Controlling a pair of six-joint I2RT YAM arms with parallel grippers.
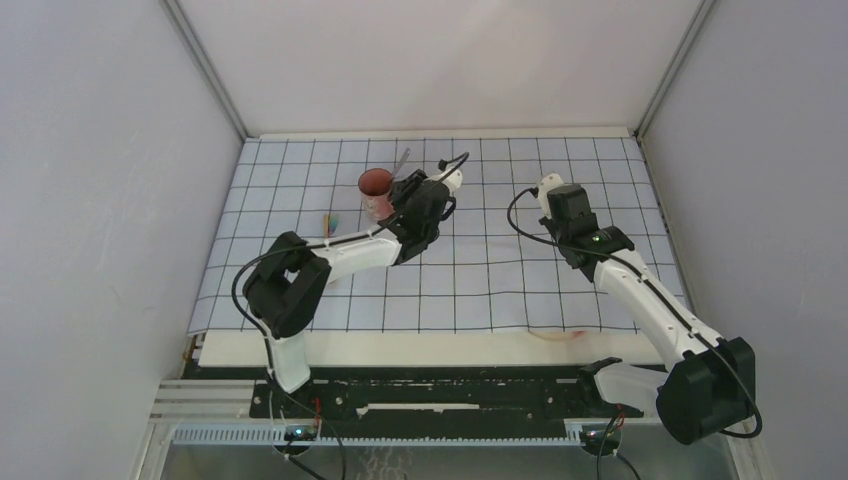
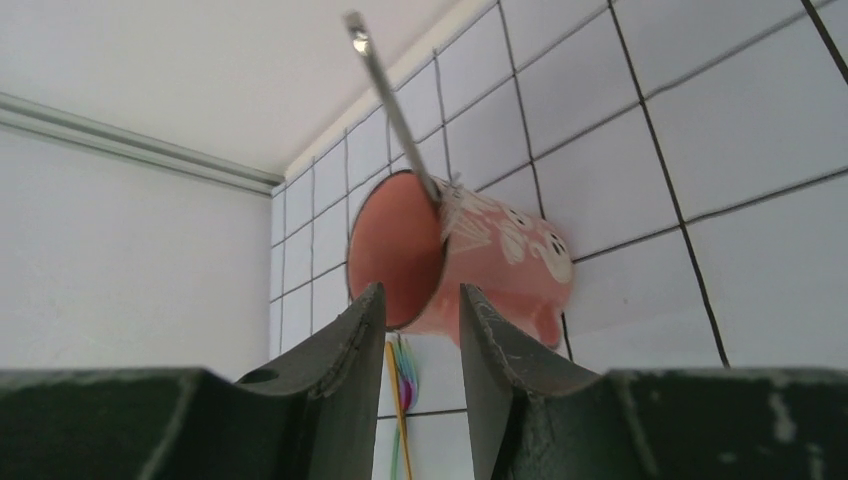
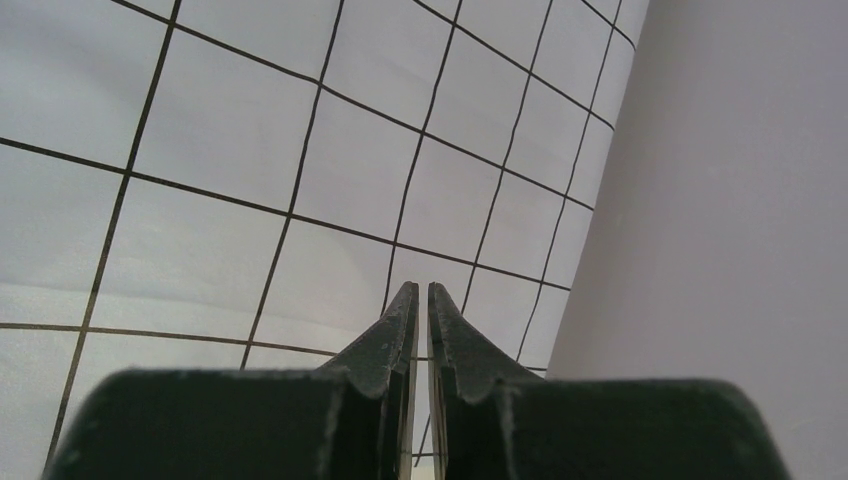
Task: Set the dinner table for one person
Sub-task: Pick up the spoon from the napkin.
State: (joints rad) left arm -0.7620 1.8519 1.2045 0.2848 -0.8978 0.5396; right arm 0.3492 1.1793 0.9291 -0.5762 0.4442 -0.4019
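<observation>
A pink cup (image 1: 376,190) with white markings (image 2: 490,250) stands at the back middle of the pale-blue gridded cloth (image 1: 480,270). A metal utensil handle (image 2: 390,100) sticks out of it (image 1: 402,160). My left gripper (image 1: 400,198) is just right of the cup and open; in the left wrist view its tips (image 2: 418,295) frame the cup's near rim, with nothing filling the gap between them. My right gripper (image 1: 552,190) hovers over bare cloth at the back right, shut on nothing (image 3: 420,290). The dinner table (image 1: 400,347) shows as a cream strip in front of the cloth.
A small rainbow-coloured item with a yellow stem (image 1: 330,222) lies on the cloth left of the cup (image 2: 405,370). A thin orange-pink strip (image 1: 560,335) lies at the cloth's front edge. Grey walls close in on both sides.
</observation>
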